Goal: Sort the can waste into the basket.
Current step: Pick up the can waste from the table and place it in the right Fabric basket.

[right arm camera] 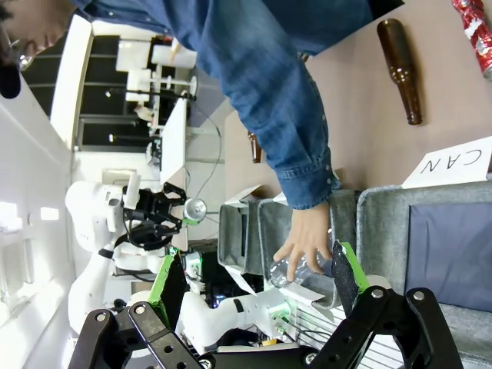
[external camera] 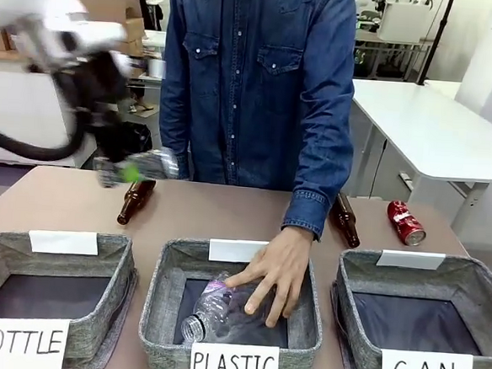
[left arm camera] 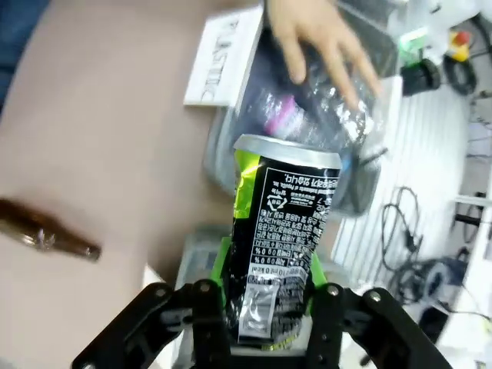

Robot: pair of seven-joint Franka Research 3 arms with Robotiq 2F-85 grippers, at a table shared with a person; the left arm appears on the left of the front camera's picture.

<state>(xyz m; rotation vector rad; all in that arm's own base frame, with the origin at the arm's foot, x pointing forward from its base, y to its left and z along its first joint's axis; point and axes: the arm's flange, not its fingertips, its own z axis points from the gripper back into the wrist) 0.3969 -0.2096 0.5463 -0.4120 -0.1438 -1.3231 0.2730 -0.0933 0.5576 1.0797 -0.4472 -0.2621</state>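
Note:
My left gripper (left arm camera: 265,307) is shut on the black can (left arm camera: 280,238), its green pads against the can's sides. In the front view that gripper (external camera: 131,171) hangs blurred above the table's far left with the can (external camera: 150,164). The red dented can (external camera: 406,223) lies on the table at the far right, behind the grey CAN basket (external camera: 467,284), whose dark inside holds nothing. My right gripper (right arm camera: 257,284) is open in the air with nothing between its fingers; the CAN basket (right arm camera: 384,231) and the red can (right arm camera: 480,31) lie beyond it.
A person's hand (external camera: 278,271) presses a clear plastic bottle (external camera: 216,305) into the middle PLASTIC basket (external camera: 160,301). The BOTTLE basket (external camera: 116,289) stands at the left. Two brown glass bottles (external camera: 135,200) (external camera: 346,219) lie behind the baskets.

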